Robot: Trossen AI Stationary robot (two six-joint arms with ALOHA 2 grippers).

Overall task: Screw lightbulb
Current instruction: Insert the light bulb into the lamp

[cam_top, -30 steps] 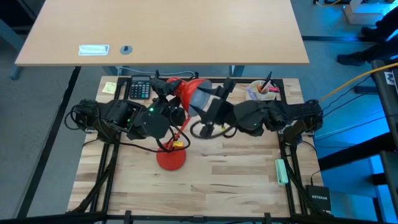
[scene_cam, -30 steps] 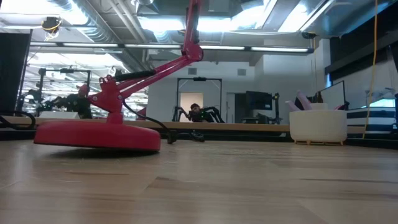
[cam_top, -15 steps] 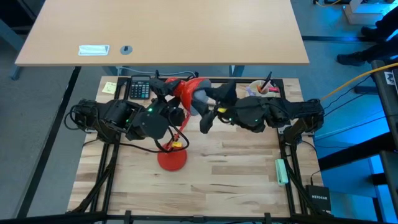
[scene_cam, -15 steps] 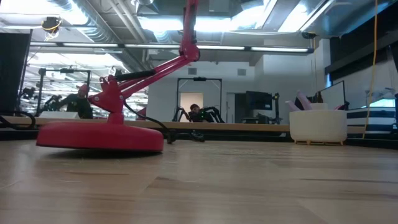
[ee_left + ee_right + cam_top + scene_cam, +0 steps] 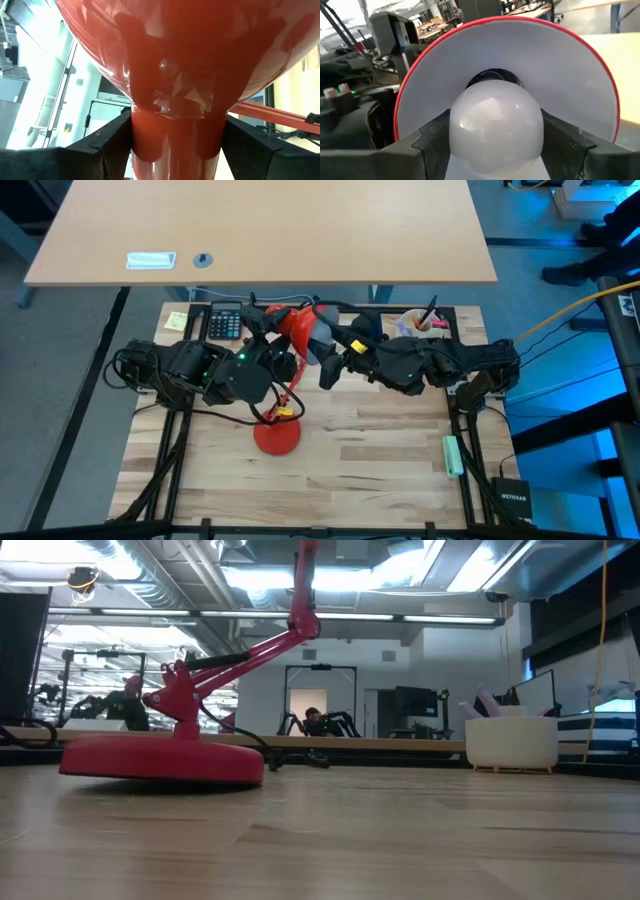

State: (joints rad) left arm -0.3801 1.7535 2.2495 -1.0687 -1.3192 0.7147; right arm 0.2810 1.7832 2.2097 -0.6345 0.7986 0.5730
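Note:
The red desk lamp stands on its round base (image 5: 275, 435) (image 5: 160, 758); its jointed arm (image 5: 240, 652) rises to the shade (image 5: 298, 325), which is lifted above the table. My left gripper (image 5: 280, 340) is shut on the shade's narrow neck (image 5: 175, 135). My right gripper (image 5: 326, 345) is shut on the white lightbulb (image 5: 495, 122), which sits in the mouth of the white-lined shade (image 5: 570, 70). The bulb's screw base is hidden behind the bulb. My left gripper pinches the shade's narrow neck (image 5: 150, 140) between its two fingers (image 5: 107, 145), just behind where the shade flares. The shade is held up above the table, its mouth facing my right gripper. My right gripper pinches the bulb's round glass (image 5: 462, 135) between its two fingers (image 5: 427, 147), on opposite sides. It comes from the table's right and points into the shade. The bulb is clear of the table, inside the shade.
A calculator (image 5: 225, 322) and a yellow note (image 5: 176, 320) lie at the far left. A white cup with pens (image 5: 420, 326) (image 5: 510, 743) stands at the far right. A green marker (image 5: 453, 455) lies near the right edge. Bare wood lies near the front.
My right gripper has stayed at the shade, with the bulb in the shade's mouth, and its wrist has turned. The lamp's base has slid slightly along the table.

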